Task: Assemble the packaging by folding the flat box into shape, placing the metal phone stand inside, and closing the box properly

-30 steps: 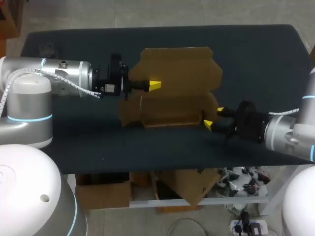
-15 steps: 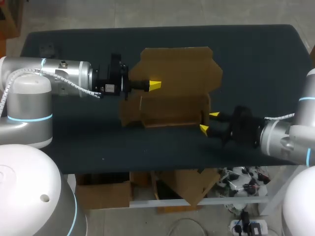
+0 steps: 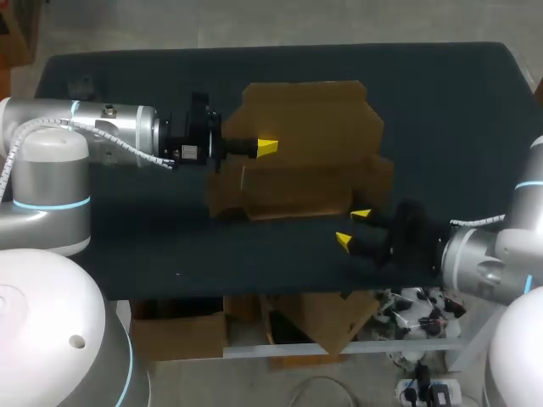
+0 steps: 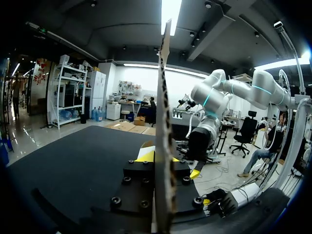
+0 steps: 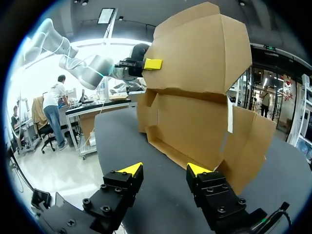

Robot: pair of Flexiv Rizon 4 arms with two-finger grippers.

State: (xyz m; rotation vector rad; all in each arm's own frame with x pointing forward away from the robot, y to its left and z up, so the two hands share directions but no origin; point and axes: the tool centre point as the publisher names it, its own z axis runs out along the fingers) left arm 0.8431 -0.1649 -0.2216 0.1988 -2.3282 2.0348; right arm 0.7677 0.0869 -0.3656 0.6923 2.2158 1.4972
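Note:
The brown cardboard box stands half folded in the middle of the dark table, its tall back panel upright and its right side flap swung outward. My left gripper is shut on the upper left part of the back panel. In the left wrist view that panel runs edge-on between the fingers of the left gripper. My right gripper is open just in front of the box's right front corner, touching nothing. From the right wrist, the box rises ahead of the right gripper. I see no phone stand that I can identify.
A small grey object lies near the table's far left corner. The front strip of the table under my right gripper is bare dark cloth.
My right gripper has drawn back from the box's right side toward the table's front edge. The right side flap has swung outward. The left arm has kept still.

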